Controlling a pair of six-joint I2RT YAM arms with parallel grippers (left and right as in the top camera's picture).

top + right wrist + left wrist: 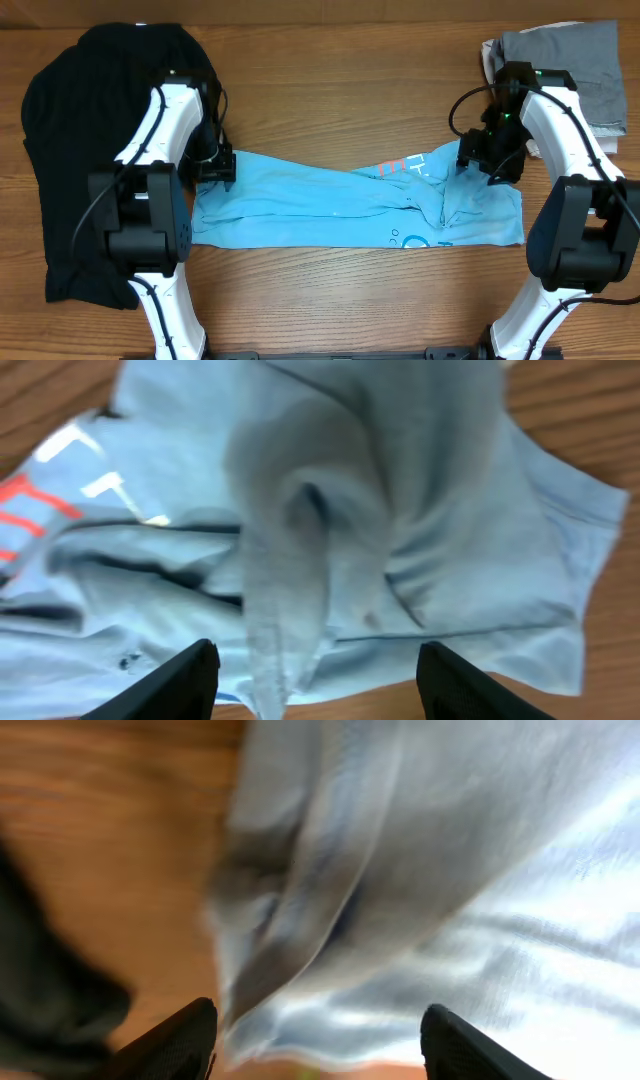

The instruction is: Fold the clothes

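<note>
"which step is this?"
"the black shirt is at the tabletop's left edge. the blue t-shirt, mid-tabletop, is a long band. left gripper and right gripper are spread at its ends, pinching nothing. next, i reckon: regrip, fold crosswise."
"any writing?"
"orange letters, unreadable."

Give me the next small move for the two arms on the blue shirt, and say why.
Probably lift both straight up. The left gripper and right gripper stand open over the ends of the light blue T-shirt, which lies as a long folded band, held by neither; a sideways pull might drag the fold.
</note>
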